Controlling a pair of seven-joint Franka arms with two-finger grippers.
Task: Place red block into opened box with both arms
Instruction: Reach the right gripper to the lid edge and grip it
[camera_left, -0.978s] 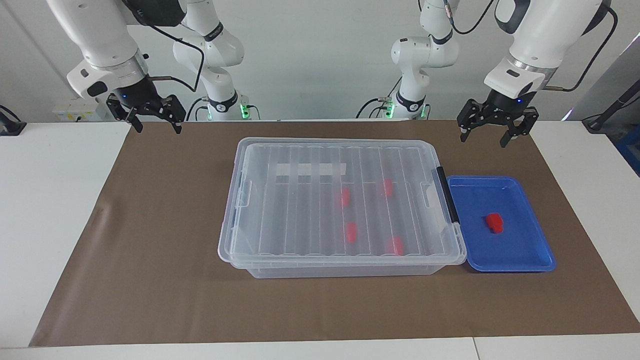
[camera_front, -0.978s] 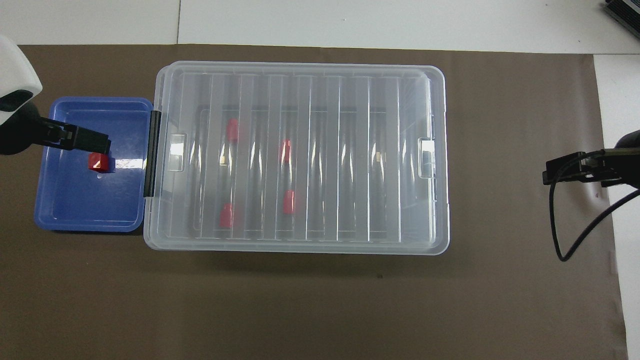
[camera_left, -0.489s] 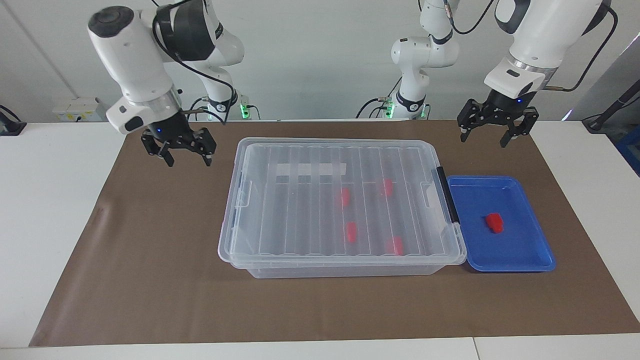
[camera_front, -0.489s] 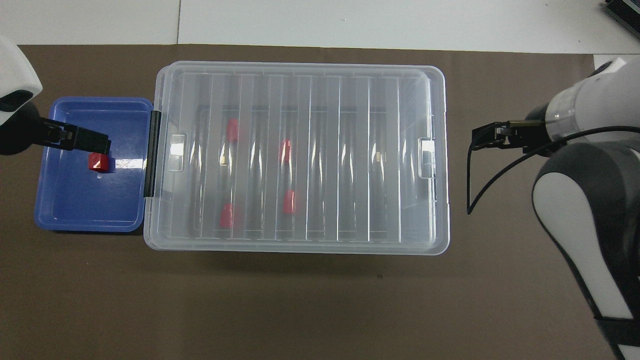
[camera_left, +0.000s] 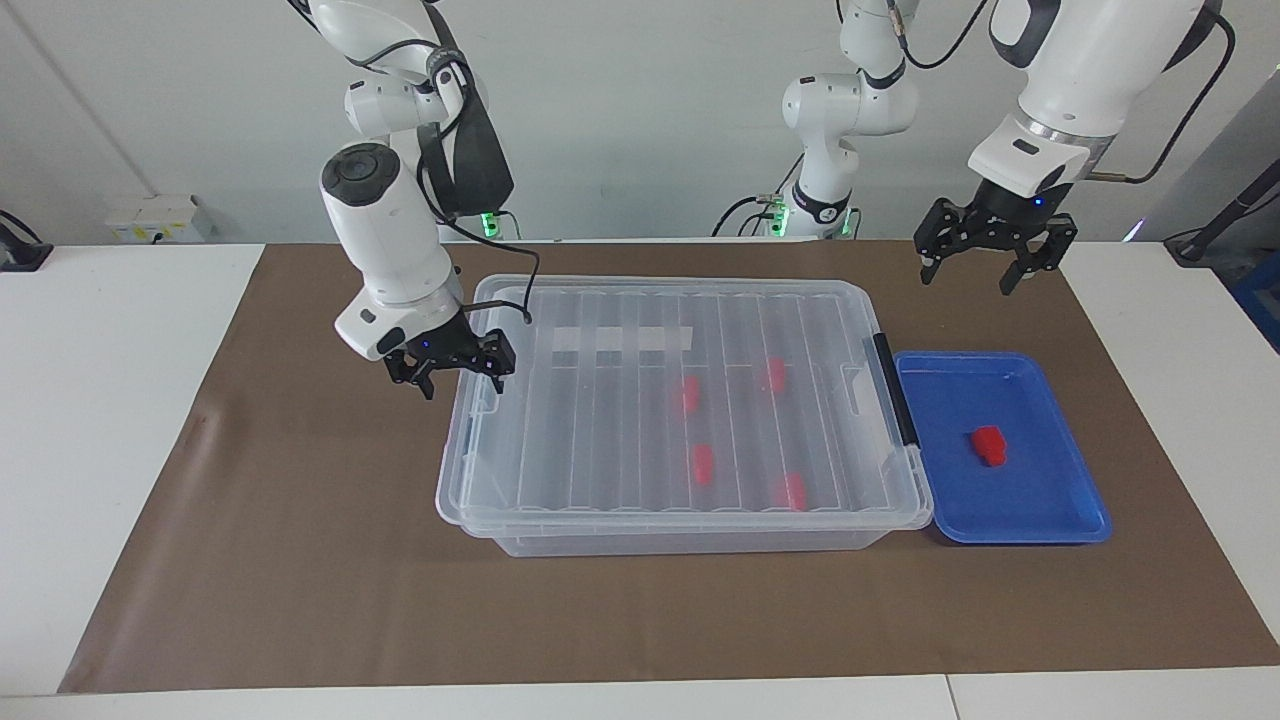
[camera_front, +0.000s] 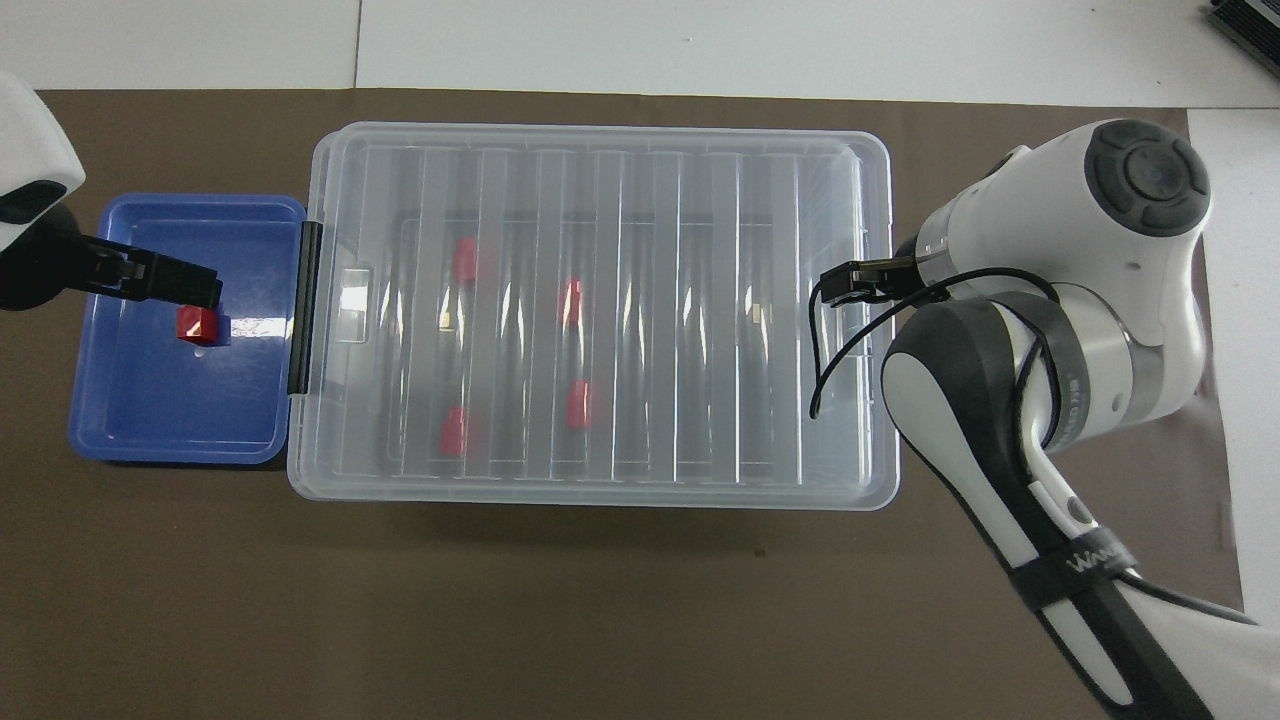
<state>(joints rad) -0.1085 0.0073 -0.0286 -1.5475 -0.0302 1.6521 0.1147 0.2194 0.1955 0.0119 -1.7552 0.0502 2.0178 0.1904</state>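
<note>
Clear box (camera_left: 680, 400) lid still on; I've swung R gripper (camera_left: 452, 372), jaws apart, to its latch. L gripper (camera_left: 988, 260) waits open, red block (camera_left: 989, 446) untouched.

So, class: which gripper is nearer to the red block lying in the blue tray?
Left. The left gripper hangs open above the blue tray holding the red block; the right gripper is open over the box's other end.

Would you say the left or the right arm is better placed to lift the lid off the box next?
Right, probably: the right gripper hangs open at the lid latch on its end of the box, while the left gripper waits up by the blue tray.
</note>
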